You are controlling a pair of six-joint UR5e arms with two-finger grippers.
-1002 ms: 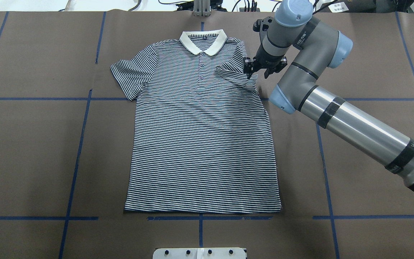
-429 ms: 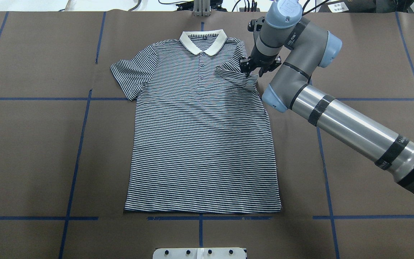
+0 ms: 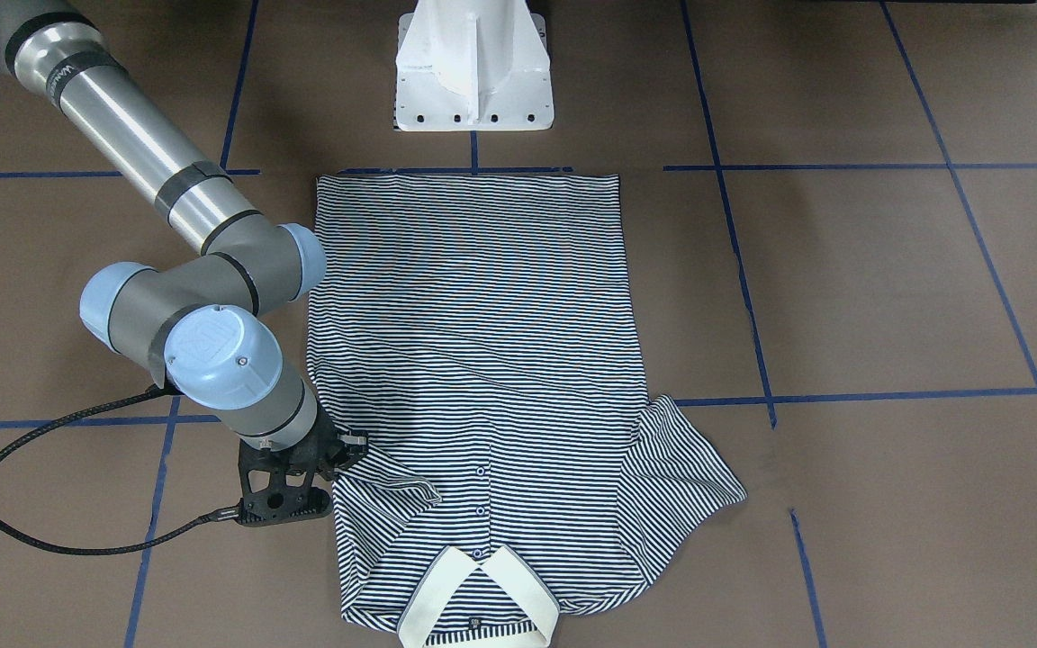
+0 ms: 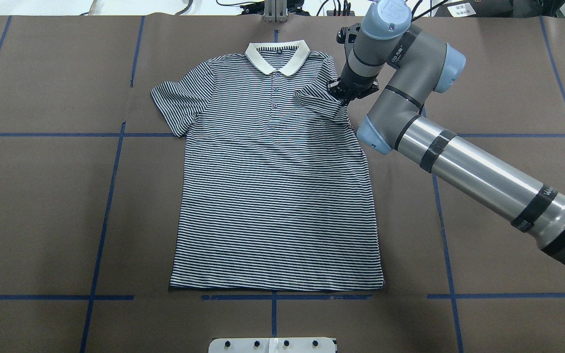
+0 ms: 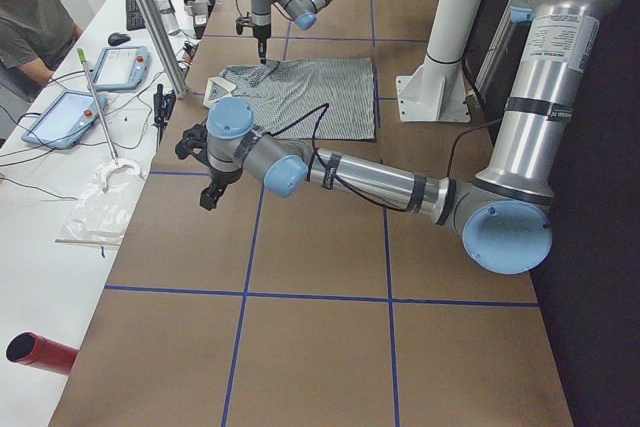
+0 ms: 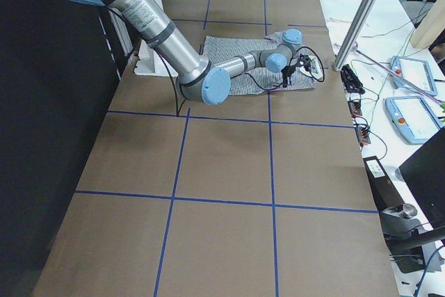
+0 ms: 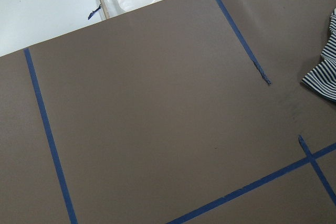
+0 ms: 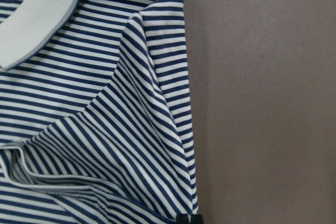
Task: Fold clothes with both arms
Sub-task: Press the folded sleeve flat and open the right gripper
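Overhead exterior shows us the striped polo shirt (image 4: pixel 272 196) lying flat and face up in the middle of the brown paper-covered table (image 4: pixel 42 206), with its cream collar (image 4: pixel 276 56) at the top of the frame. Inside the collar sits a small black label (image 4: pixel 276 49) — too small for us to read, like the printing on the right arm (image 4: pixel 459 162). The right gripper (image 4: pixel 344 95) stands at the shirt's upper right, jaws drawn together on the folded-in sleeve (image 4: pixel 319 103). The left gripper (image 5: pixel 207 195) hangs over bare table, well apart from the shirt; its jaws stand wide open. Blue tape lines (image 4: pixel 106 196) cross the table. In the front-facing view a black cable (image 3: pixel 32 531) loops at lower left — and a white pedestal base (image 3: pixel 473 72) stands at top centre.
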